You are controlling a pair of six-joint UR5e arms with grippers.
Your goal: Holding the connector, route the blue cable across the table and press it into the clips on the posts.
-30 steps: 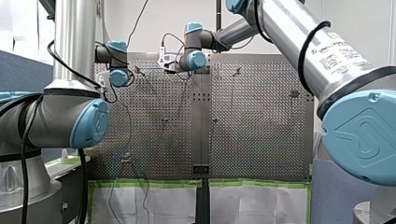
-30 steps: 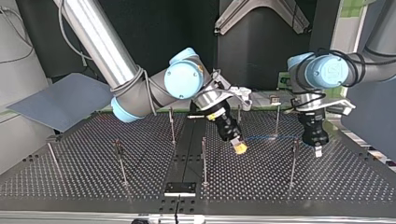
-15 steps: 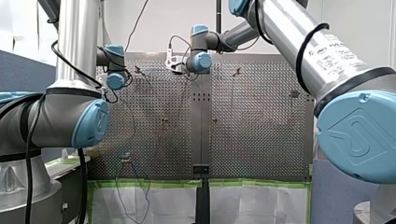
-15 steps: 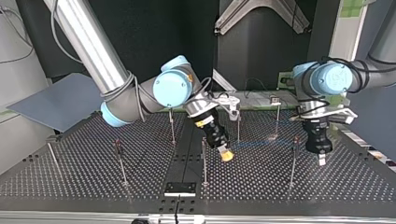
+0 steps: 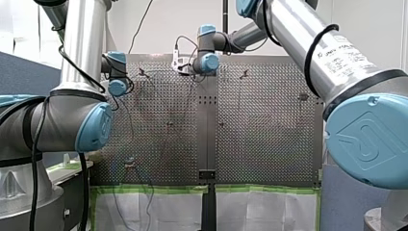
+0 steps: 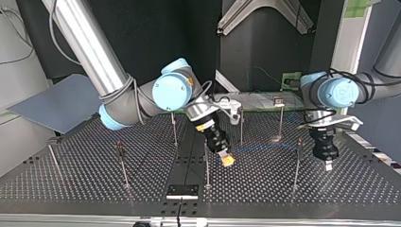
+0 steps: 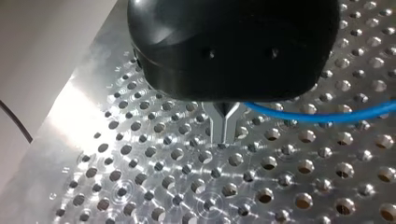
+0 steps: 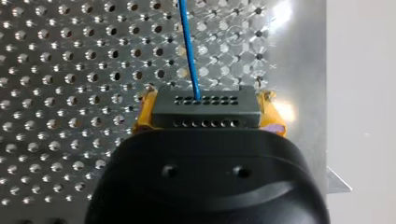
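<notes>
The right jaws clamp the connector [image 8: 205,112] over the perforated table [image 6: 71,179]; the blue cable [image 8: 189,46] runs to the closed left jaws near its edge.

Glare is washing out the perforated table [image 7: 74,112] in both wrist views, while the upper middle of the top view is sitting in deep shadow.

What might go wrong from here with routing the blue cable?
The right gripper sits close to a post; a sideways move could knock it. The blue cable stretches from the connector to the left gripper; more pull might strain it where it enters the connector.
</notes>
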